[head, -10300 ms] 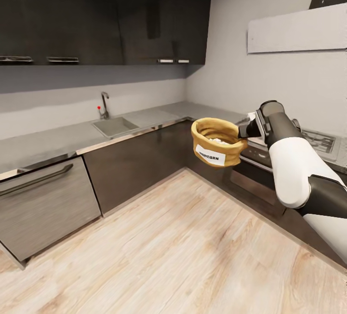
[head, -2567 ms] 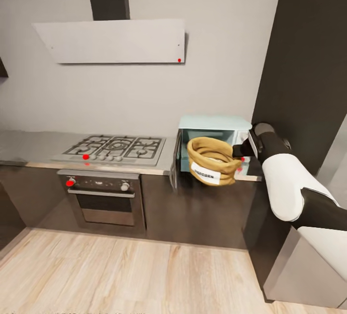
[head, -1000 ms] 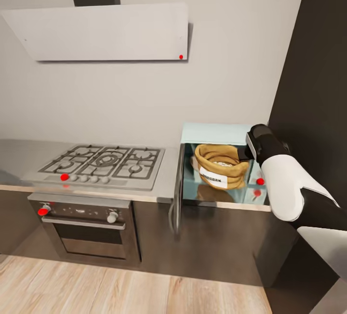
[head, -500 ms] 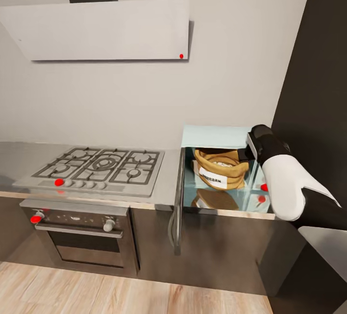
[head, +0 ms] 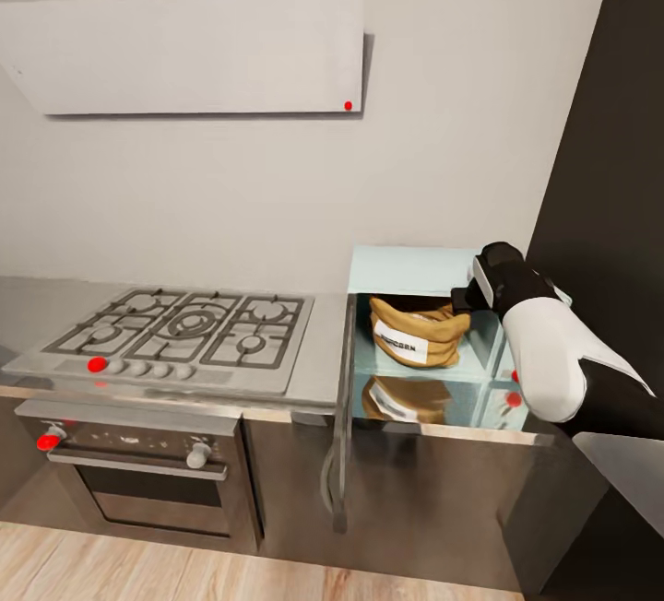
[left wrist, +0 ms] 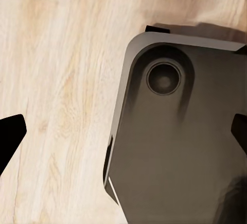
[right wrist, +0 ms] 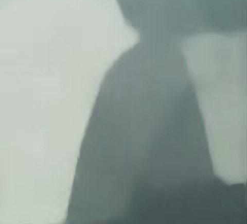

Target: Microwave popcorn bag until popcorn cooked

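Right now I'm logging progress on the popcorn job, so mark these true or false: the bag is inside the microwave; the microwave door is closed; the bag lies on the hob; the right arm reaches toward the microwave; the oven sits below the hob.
1. The popcorn bag is inside the microwave. True.
2. The microwave door is closed. False: it stands swung open at the cavity's left side.
3. The bag lies on the hob. False: it sits in the microwave cavity, to the right of the hob.
4. The right arm reaches toward the microwave. True: its right pincer is at the cavity opening, by the bag's rim.
5. The oven sits below the hob. True.
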Tool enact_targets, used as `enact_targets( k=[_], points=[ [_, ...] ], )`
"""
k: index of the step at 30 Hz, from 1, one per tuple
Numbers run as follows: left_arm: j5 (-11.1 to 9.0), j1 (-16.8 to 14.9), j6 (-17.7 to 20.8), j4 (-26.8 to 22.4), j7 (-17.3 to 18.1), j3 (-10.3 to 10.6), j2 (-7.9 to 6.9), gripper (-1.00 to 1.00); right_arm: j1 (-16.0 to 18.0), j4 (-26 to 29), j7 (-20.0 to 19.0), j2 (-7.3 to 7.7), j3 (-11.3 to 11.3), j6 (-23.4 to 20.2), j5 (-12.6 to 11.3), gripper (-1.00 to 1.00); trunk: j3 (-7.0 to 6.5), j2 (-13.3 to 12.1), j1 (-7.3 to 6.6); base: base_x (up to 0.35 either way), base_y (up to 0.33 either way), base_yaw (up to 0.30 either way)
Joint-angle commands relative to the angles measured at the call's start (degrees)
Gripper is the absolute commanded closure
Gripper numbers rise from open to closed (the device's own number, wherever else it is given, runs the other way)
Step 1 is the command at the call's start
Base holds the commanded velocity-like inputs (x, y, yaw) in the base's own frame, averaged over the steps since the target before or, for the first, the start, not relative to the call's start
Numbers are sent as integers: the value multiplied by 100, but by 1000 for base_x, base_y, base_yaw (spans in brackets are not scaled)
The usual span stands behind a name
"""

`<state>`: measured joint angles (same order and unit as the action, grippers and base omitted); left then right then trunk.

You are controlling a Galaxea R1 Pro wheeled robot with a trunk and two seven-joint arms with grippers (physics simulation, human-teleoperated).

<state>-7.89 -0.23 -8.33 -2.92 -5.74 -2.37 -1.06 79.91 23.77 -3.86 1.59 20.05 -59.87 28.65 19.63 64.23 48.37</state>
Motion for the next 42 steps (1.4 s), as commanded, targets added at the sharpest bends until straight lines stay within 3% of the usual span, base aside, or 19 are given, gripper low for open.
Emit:
enact_targets(
  k=[1,4,5,18,26,29,35,40,42],
  points=[
    [-28,-4,-19,2,2,-18,1,-100,-2,-153,-32,4,-9,-13,501,100,9,-1,3,6,0,0],
    [-28,-4,-19,2,2,-19,1,-100,-2,-153,-28,8,-10,-13,501,100,9,-1,3,2,0,0],
    [-28,-4,-19,2,2,-19,1,-100,-2,-153,-31,8,-10,-13,501,-100,9,-1,3,0,0,0],
    [-22,-4,-28,2,2,-18,16,-100,-2,-104,-73,17,-10,-13,501,-100,9,-1,3,-8,0,0],
    [-19,-4,-29,2,2,-18,22,-100,-2,-63,-88,17,-6,-13,489,-100,9,-1,3,-311,0,0],
    [-19,-4,-30,2,2,-18,22,-100,-2,237,-139,11,145,-13,334,-100,9,-1,3,-345,0,0],
    [-19,-4,-36,2,2,-18,19,-100,-2,1303,-786,8,403,-13,-385,-100,9,-1,3,-345,0,0],
    [-19,-4,-31,2,2,-13,19,-100,-57,1427,-953,15,385,-13,-392,-100,9,-1,3,-345,0,0],
    [-19,-4,-35,2,2,-16,19,-100,-367,1443,-958,15,331,-13,-388,-100,9,-1,3,-346,0,0]
  ],
)
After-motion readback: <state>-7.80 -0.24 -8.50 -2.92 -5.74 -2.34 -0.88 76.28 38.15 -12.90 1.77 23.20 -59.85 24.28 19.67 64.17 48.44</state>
